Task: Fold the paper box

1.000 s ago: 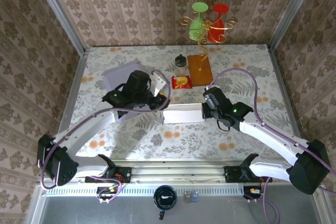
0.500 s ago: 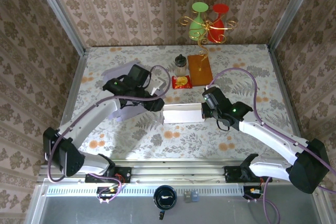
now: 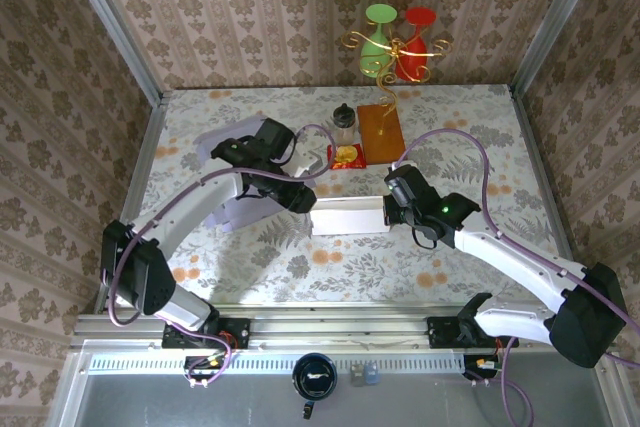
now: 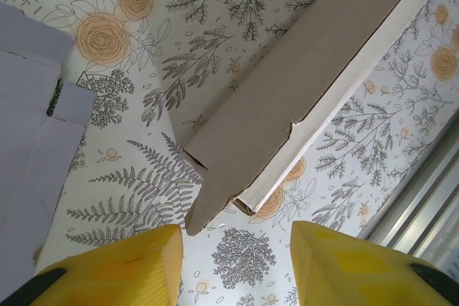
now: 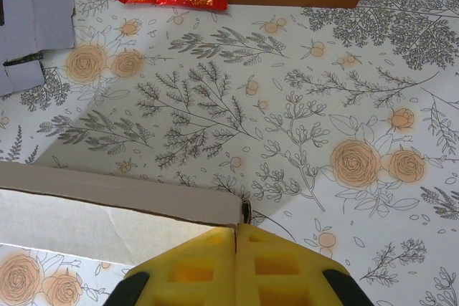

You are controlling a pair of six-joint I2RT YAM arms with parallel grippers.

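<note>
1. Two hands are on this job and only one has anything. The right hand (image 5: 237, 233) is pinched flat on the thin right-end wall of the long white paper box (image 3: 348, 217), which lies in the middle of the floral tabletop (image 3: 470, 137) between the arms. That's a tiny bite on a thin edge, so I reckon any pull or twist could tear it or let it slip out.
2. The left hand (image 4: 237, 249) hangs over the box's left end, jaws partway apart with nothing between them. The loose end flap (image 4: 208, 191) sits just ahead of its fingers. If it comes in off-line, it'll probably shove the whole box sideways instead of folding the flap, and that yanks against the right hand's pinch.
3. The box looks only half formed, and its long side seam gapes a bit in the left wrist view. Pressing on one end could buckle or crease the panel in the wrong place.
4. Clutter risk: a flat lavender cardboard sheet (image 3: 225, 152) lies just beside the left arm, and a sweep could drag it. A red snack packet (image 3: 346, 155) and a brown wooden block (image 3: 380, 132) sit near the box's far side, so a skidding box could bump them.
</note>
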